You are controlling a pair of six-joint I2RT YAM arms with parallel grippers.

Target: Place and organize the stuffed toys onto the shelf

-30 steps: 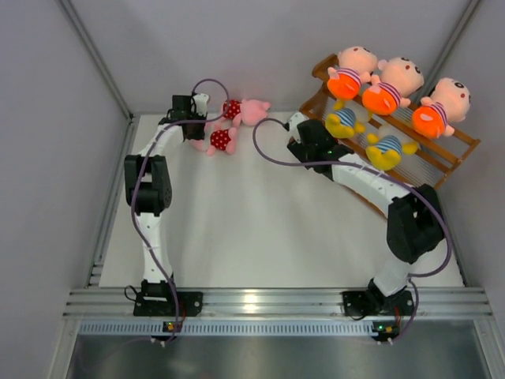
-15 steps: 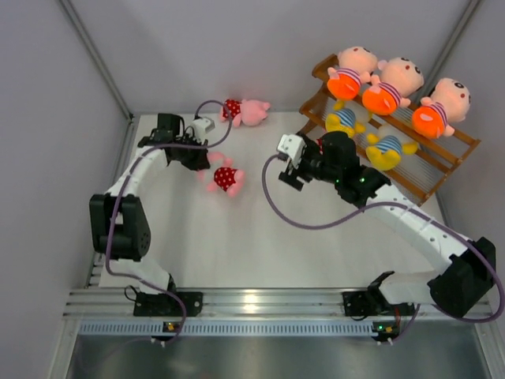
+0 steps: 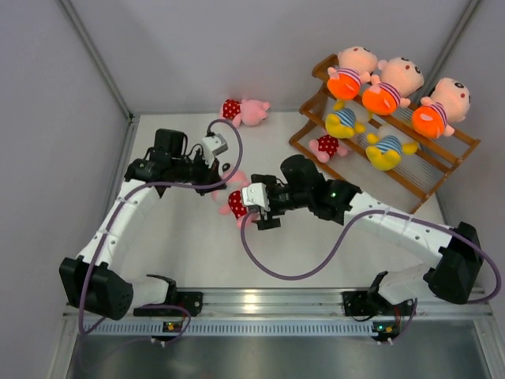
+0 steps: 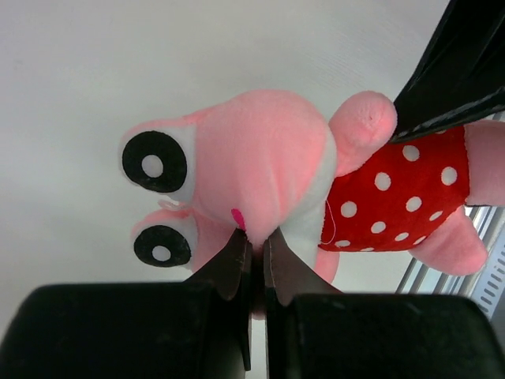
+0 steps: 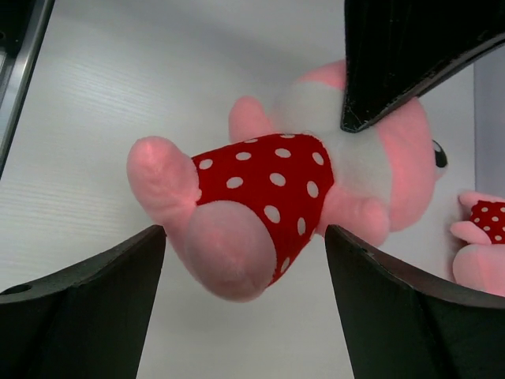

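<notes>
My left gripper point(image 3: 222, 188) is shut on the head of a pink stuffed toy in red polka dots point(image 3: 235, 203), held above mid-table. In the left wrist view the gripper point(image 4: 252, 237) pinches its face point(image 4: 260, 158). My right gripper point(image 3: 254, 208) is open, its fingers either side of the toy's legs point(image 5: 260, 189) without touching, as the right wrist view point(image 5: 245, 237) shows. The shelf point(image 3: 430, 180) at back right holds three peach toys point(image 3: 392, 85) on top, two yellow ones point(image 3: 345, 121) below and a pink one point(image 3: 325, 146) on the lowest tier. Another pink toy point(image 3: 246, 110) lies by the back wall.
Grey walls close the table at the back and both sides. A metal rail point(image 3: 268, 302) runs along the near edge. The pink toy on the table also shows at the right edge of the right wrist view point(image 5: 483, 237).
My left gripper has carried its pink toy from the back left to mid-table. My right arm left a pink toy on the shelf's lowest tier and swung left to the held toy.
</notes>
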